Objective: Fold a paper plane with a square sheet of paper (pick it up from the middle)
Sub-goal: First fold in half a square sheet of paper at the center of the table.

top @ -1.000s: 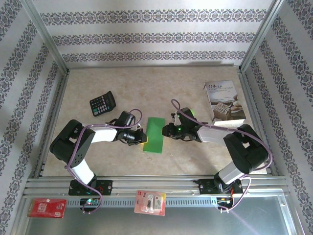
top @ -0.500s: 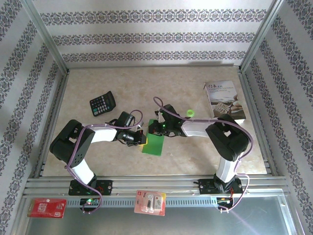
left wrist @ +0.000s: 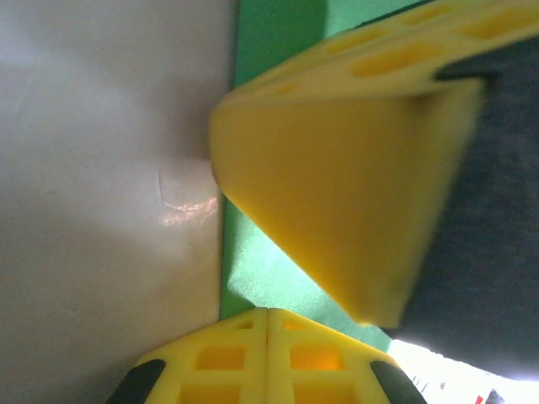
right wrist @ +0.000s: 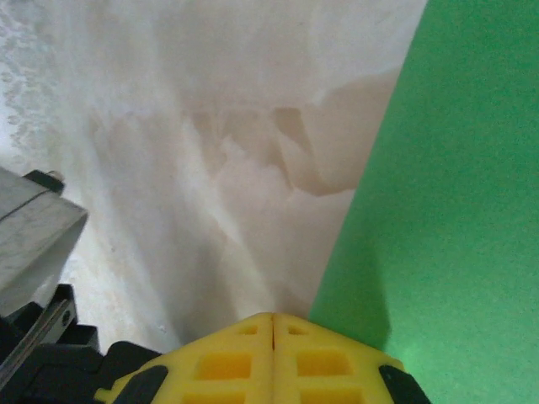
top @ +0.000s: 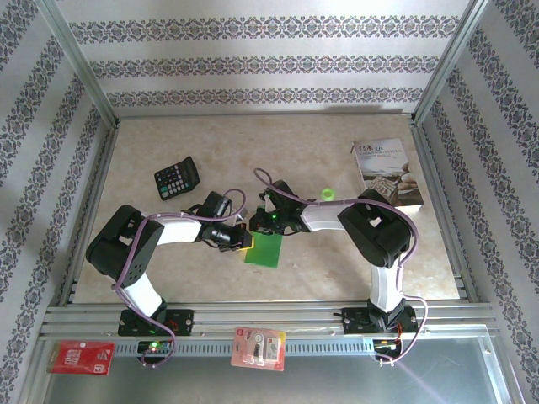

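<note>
The square sheet of paper (top: 264,251) lies on the table as a narrow bright green strip, its far end hidden under my right gripper (top: 268,221). That gripper is shut, and in the right wrist view its closed tips (right wrist: 274,318) rest at the paper's (right wrist: 455,210) left edge, holding nothing. My left gripper (top: 245,238) is also shut, its tips (left wrist: 268,311) at the near left edge of the paper (left wrist: 257,273). The right gripper's yellow fingers (left wrist: 337,194) loom just ahead of it, over the paper.
A black calculator (top: 177,178) lies at the back left. A white printed booklet (top: 387,172) sits at the back right, and a small green disc (top: 328,194) lies beside the right arm. Red packets (top: 80,357) (top: 258,348) rest on the front rail. Patterned walls enclose the table.
The right arm swung left across the paper and its gripper closed; it now covers the paper's far end. The left arm has stayed still.
</note>
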`<state>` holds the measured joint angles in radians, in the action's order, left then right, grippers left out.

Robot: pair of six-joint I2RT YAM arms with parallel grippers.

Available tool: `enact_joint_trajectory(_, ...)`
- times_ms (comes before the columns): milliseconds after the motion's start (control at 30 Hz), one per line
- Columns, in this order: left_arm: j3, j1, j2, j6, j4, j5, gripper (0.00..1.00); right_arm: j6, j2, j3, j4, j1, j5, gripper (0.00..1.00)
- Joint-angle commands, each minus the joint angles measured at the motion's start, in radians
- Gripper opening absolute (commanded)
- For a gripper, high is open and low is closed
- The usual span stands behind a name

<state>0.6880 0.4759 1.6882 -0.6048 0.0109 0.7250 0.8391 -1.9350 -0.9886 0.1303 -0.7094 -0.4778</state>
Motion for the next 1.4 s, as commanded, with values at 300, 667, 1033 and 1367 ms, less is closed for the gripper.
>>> enact_joint_trajectory(300, -0.040, -0.003, 0.098, 0.051, 0.223, -0.114, 0.00, -0.030, -0.078, -0.080, -0.089, 0.060, 0.068, 0.00)
enact_joint_trajectory(667, -0.040, -0.002, 0.117, 0.063, 0.244, -0.118, 0.00, -0.049, -0.125, -0.169, -0.136, 0.123, 0.077, 0.00)
enact_joint_trajectory(1033, -0.041, -0.001, 0.111, 0.068, 0.258, -0.129, 0.00, -0.070, -0.183, -0.261, -0.197, 0.179, 0.101, 0.00)
enact_joint_trajectory(1367, -0.040, 0.001, 0.102, 0.076, 0.273, -0.137, 0.00, -0.068, -0.239, -0.344, -0.256, 0.224, 0.090, 0.00)
